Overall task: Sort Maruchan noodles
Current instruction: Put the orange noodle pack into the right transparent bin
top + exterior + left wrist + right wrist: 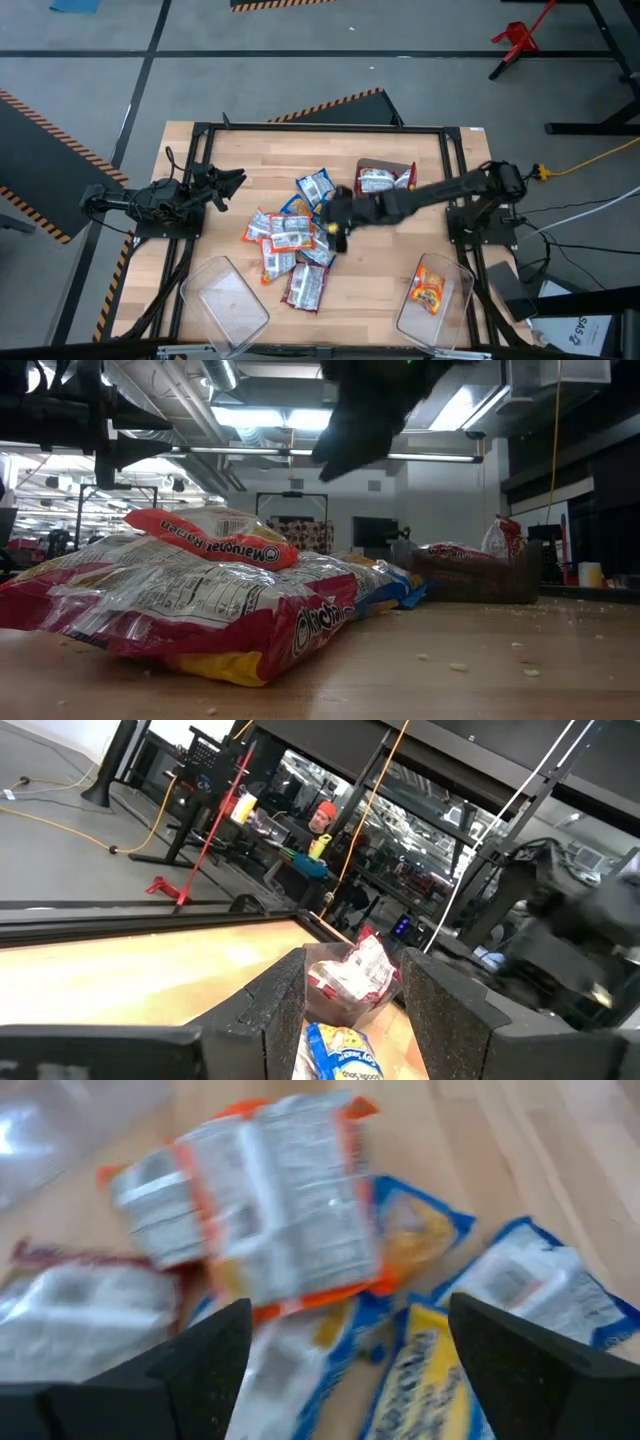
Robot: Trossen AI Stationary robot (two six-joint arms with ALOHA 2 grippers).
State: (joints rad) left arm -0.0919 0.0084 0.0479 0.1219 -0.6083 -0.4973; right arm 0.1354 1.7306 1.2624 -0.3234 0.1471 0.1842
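Several Maruchan noodle packets (290, 235) lie in a loose pile at the table's middle, with orange, blue-yellow and red-maroon accents. My right gripper (335, 228) hovers open and empty above the pile's right side. In its wrist view (350, 1370) an orange-edged packet (270, 1210) lies on top of blue-yellow packets (430, 1370). My left gripper (232, 182) waits open and empty at the table's left, pointing toward the pile; it also shows in its wrist view (355, 1010). In the low view a red-maroon packet (180, 610) lies nearest, with an orange one (215, 535) resting on it.
A small smoky-grey plastic bin (385, 178) holding packets stands at the far middle right. A clear bin (225, 300) stands at the near left. A second clear bin (440, 300) at the near right holds an orange packet (430, 290). A black frame (320, 128) edges the table.
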